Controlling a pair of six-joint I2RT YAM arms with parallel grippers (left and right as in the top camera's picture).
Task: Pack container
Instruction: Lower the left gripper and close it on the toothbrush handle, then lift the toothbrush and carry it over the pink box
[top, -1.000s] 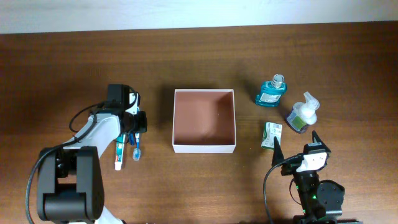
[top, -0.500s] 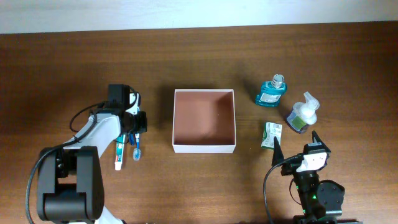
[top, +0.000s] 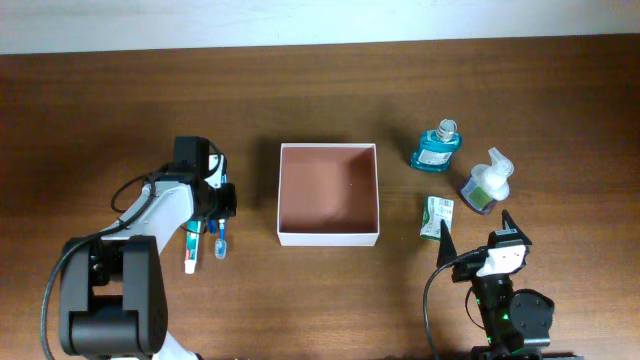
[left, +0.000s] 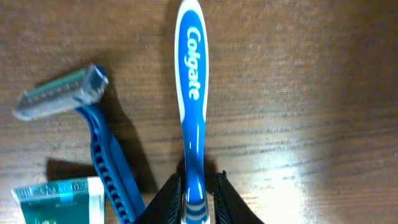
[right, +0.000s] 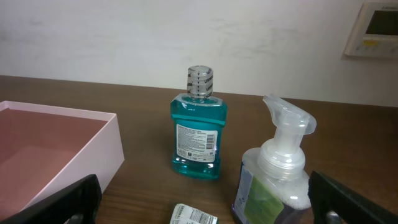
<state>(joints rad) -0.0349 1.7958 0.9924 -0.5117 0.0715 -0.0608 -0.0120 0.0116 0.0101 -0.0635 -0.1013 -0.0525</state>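
The container (top: 329, 237) is a shallow square box, white outside and pinkish-brown inside, at the table's middle with nothing in it; its corner (right: 93, 155) shows in the right wrist view. To its left a blue-and-white Colgate toothbrush (left: 190, 93) lies flat on the wood, its far end (top: 220, 243) poking out past the arm. My left gripper (left: 198, 180) is closing on the toothbrush handle, one finger on each side. My right gripper (top: 475, 228) stands wide open at the front right, holding nothing.
A blue razor (left: 93, 143) and a toothpaste tube (top: 190, 248) lie right beside the toothbrush. Right of the container stand a teal mouthwash bottle (top: 436, 148) and a foam pump bottle (top: 485, 185), with a small green-and-white packet (top: 436, 216) in front of them.
The left jaws have closed in on the toothbrush handle. The right arm has not moved.
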